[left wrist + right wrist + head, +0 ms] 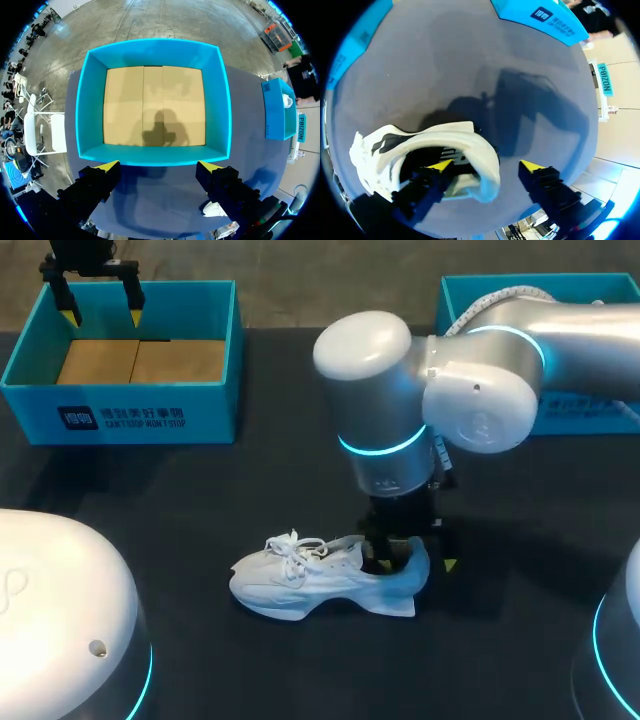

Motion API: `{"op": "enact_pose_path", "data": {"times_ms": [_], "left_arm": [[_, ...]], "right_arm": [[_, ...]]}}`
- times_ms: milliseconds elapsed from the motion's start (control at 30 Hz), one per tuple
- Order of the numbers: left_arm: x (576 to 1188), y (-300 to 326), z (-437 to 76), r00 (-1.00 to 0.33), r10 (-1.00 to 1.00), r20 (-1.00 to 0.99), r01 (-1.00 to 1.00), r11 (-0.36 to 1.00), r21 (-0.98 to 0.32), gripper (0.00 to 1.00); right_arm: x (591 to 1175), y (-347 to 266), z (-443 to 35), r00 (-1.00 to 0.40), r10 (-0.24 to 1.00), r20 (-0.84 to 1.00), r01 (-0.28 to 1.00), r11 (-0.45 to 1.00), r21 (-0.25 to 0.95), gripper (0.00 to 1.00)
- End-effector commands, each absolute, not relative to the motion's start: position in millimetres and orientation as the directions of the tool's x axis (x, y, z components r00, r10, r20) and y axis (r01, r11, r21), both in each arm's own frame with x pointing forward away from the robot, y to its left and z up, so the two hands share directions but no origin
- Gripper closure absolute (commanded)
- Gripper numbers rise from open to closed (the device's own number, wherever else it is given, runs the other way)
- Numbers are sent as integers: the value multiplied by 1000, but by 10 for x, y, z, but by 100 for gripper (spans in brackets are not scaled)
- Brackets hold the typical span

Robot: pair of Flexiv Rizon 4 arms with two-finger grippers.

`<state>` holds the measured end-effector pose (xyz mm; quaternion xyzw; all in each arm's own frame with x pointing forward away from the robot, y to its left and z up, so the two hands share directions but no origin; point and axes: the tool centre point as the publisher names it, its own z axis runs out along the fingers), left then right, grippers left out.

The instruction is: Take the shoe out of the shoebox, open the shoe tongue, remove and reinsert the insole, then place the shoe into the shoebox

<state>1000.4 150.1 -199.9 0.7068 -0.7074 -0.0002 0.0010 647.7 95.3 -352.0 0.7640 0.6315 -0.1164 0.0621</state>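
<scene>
Shoe out of the box, heel straddled.

The shoe [300,580] is set on its sole on the table [200,500], well apart from the shoebox [120,420]. Its heel wall is straddled by the right gripper [486,166], jaws apart, one finger inside. Far from the shoe, the left gripper [157,167] hangs spread above the shoebox. Risk judged: only the heel wall may be pinched and the insole missed, so the unheld shoe is dragged or tipped.

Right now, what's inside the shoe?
One finger of the right gripper sits inside the shoe at the heel opening; the other is outside the heel. Deeper in is the dark insole with its white logo.
</scene>
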Motion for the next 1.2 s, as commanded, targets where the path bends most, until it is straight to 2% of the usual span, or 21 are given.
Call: {"op": "enact_pose_path", "data": {"times_ms": [33,333,600,700,800,1200], "left_arm": [[10004,1501,-1999,-1,-1000,1,-1000,1,2,0],[10004,1501,-1999,-1,-1000,1,-1000,1,2,0],[10004,1501,-1999,-1,-1000,1,-1000,1,2,0],[10004,1501,-1999,-1,-1000,1,-1000,1,2,0],[10004,1501,-1999,-1,-1000,1,-1000,1,2,0],[10004,1501,-1999,-1,-1000,1,-1000,1,2,0]], "right_arm": [[6424,822,-3300,139,973,-183,987,-151,-49,0],[6476,563,-2832,-47,999,-9,999,47,3,0],[6565,385,-2660,-167,981,97,986,167,1,0],[6602,339,-2622,-189,968,164,981,194,-15,0],[6643,284,-2593,-247,914,322,966,259,5,0],[6643,284,-2593,-247,914,322,966,259,5,0]]}}
